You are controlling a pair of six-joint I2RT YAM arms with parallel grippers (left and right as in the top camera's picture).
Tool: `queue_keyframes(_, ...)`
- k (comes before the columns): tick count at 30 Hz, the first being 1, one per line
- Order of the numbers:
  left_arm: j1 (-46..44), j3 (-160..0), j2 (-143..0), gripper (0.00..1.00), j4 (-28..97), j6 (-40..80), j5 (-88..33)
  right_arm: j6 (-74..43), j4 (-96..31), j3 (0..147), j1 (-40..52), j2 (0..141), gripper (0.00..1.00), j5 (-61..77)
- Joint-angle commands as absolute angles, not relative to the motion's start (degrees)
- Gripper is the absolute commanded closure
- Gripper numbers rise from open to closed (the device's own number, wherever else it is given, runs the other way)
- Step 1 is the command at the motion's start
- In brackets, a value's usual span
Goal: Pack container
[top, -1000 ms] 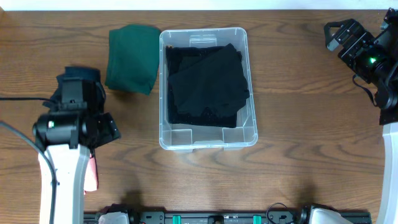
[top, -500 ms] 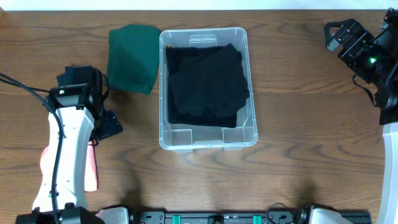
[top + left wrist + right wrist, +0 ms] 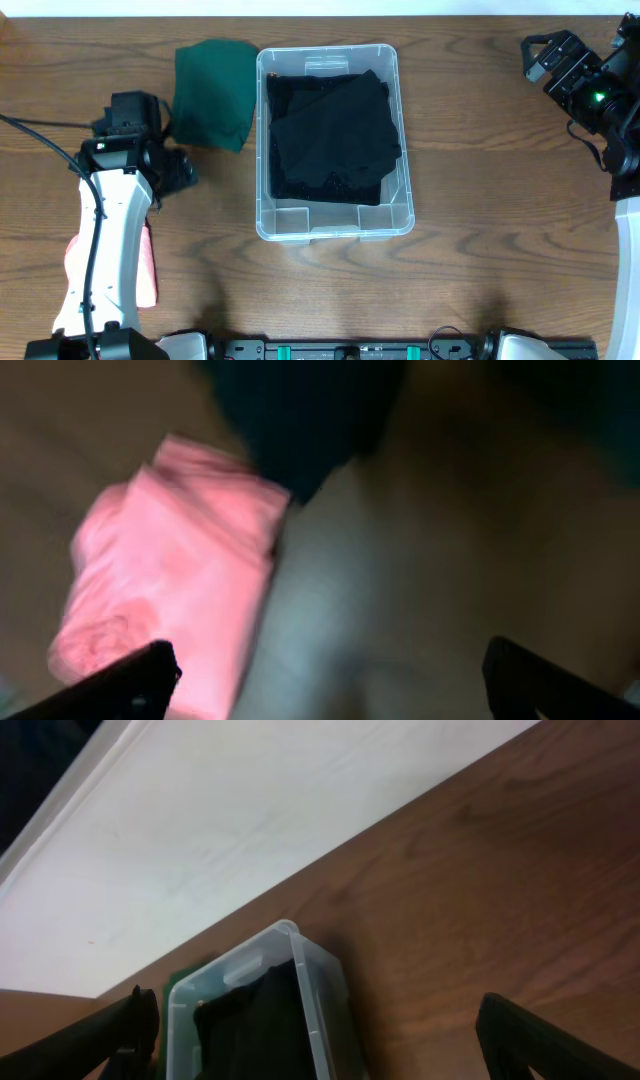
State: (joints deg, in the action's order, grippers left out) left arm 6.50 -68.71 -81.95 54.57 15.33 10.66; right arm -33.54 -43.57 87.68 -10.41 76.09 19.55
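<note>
**Item 1, container** [image 3: 334,233]: clear plastic rectangular bin with a rounded rim, standing upright near the middle of the wooden desk [image 3: 480,180], long side running away from the arms. From the right wrist view only its far part shows.

**Item 2, black garment** [image 3: 335,135]: lies loosely folded inside the container and covers most of its floor. A strip of bare floor shows at the near end.

**Item 3, green garment** [image 3: 212,95]: folded, flat on the desk just left of the container, its right edge against or very near the bin's wall.

**Item 4, pink garment** [image 3: 170,580]: folded, on the desk at the near left, well apart from the container. From overhead it is largely hidden under the left arm.

**Item 5, dark cloth** [image 3: 300,420]: seen blurred at the top of the left wrist view, beyond the pink garment. Its colour and shape cannot be told.

**Item 6, left pincer** [image 3: 335,680]: fingers spread wide apart, nothing between them. It hangs over bare desk left of the container, with the pink garment to one side. It touches no garment that can be seen.

**Item 7, right pincer** [image 3: 325,1035]: fingers spread wide apart, empty. It is at the far right corner of the desk, well apart from the container and facing toward it.
</note>
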Motion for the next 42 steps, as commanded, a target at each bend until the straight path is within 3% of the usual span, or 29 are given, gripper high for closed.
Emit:
queue_keyframes(1, 6.68, -68.36, -82.15, 0.04, 47.99, 8.91, 1.02, -33.82, -43.57, 87.85, -10.7, 75.35, 0.01, 19.73)
queue_keyframes(3, 6.68, -68.36, -82.3, 0.23, 41.32, 8.16, -4.43, -33.82, -43.57, 87.85, -10.7, 75.35, 0.01, 19.73)
queue_keyframes(4, 6.68, -68.36, -82.5, 0.27, 37.52, 8.19, -7.62, -33.82, -43.57, 87.85, -10.7, 75.35, 0.01, 19.73)
queue_keyframes(12, 6.39, -68.36, -89.14, 0.3, 19.46, 11.75, -18.83, -33.82, -43.57, 87.85, -10.7, 75.35, 0.01, 19.73)
queue_keyframes(14, 6.04, -68.36, -92.16, 0.35, 16.51, 11.64, -19.7, -33.82, -43.57, 87.85, -10.7, 75.35, 0.01, 19.73)
queue_keyframes(15, 5.89, -68.36, -93.82, 0.43, 15.27, 11.66, -19.7, -33.82, -43.57, 87.85, -10.7, 75.35, 0.01, 19.73)
queue_keyframes(17, 5.78, -68.36, -96.49, 0.68, 13.15, 11.68, -19.77, -33.82, -43.57, 87.85, -10.7, 75.35, 0.01, 19.73)
queue_keyframes(20, 5.76, -68.36, -99.96, 0.86, 9.82, 12.14, -21.52, -33.82, -43.57, 87.85, -10.7, 75.35, 0.01, 19.73)
queue_keyframes(25, 4.89, -68.36, -102.67, 0.91, 6.5, 13.47, -28.14, -33.82, -43.57, 87.85, -10.7, 75.35, 0.01, 19.73)
queue_keyframes(42, -6.96, -68.36, -102.72, 0.94, 10.17, 16.25, -22.9, -33.82, -43.57, 87.85, -10.7, 75.35, 0.01, 19.73)
